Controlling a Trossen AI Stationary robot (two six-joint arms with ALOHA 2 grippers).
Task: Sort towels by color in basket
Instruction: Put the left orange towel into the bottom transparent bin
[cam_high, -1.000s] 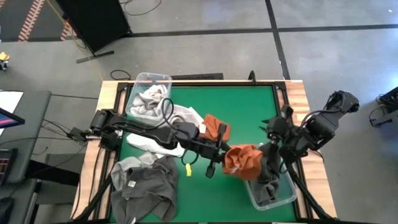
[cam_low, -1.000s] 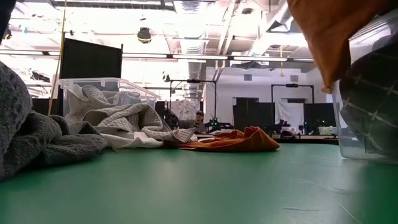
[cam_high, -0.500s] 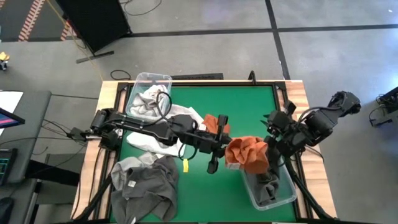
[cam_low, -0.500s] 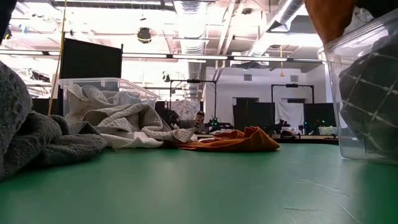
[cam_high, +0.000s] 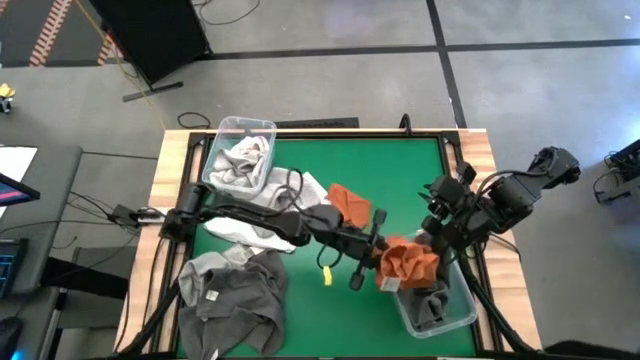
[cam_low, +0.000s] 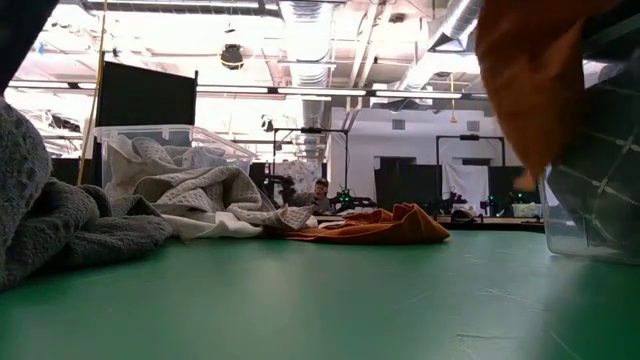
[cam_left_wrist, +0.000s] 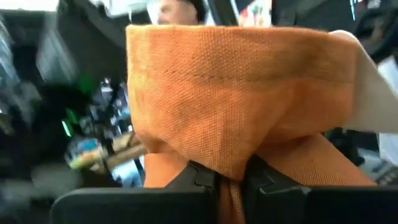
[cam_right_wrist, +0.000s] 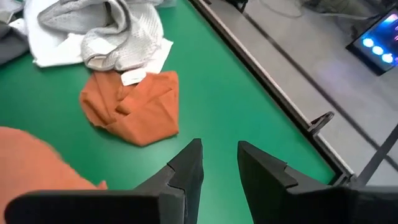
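On the left side of the green bench (cam_high: 400, 170) a heap of dark grey towels (cam_high: 232, 298) lay at the near corner. Farther back a clear plastic bin (cam_high: 262, 128) held pale grey towels (cam_high: 238, 162), and more pale and white towels (cam_high: 262, 222) spilled from it onto the bench surface.

The left arm stretched across the middle of the bench from the left edge toward the right. A second rust orange towel (cam_high: 349, 204) lay flat on the green beside that arm, near the white pile. The left hand (cam_high: 388, 272) was clamped tight on a rust orange towel (cam_high: 409, 262), which hung bunched from its fingers over the far-left rim of the right-hand clear bin (cam_high: 458, 320). In the left wrist view the orange cloth (cam_left_wrist: 236, 99) draped over both dark fingers (cam_left_wrist: 198, 175).

The right-hand bin sat at the bench's right near corner and held a dark grey towel (cam_high: 432, 306).

The right hand (cam_right_wrist: 217, 163) hovered above the bench just behind that bin, its fingers a narrow gap apart and holding nothing.
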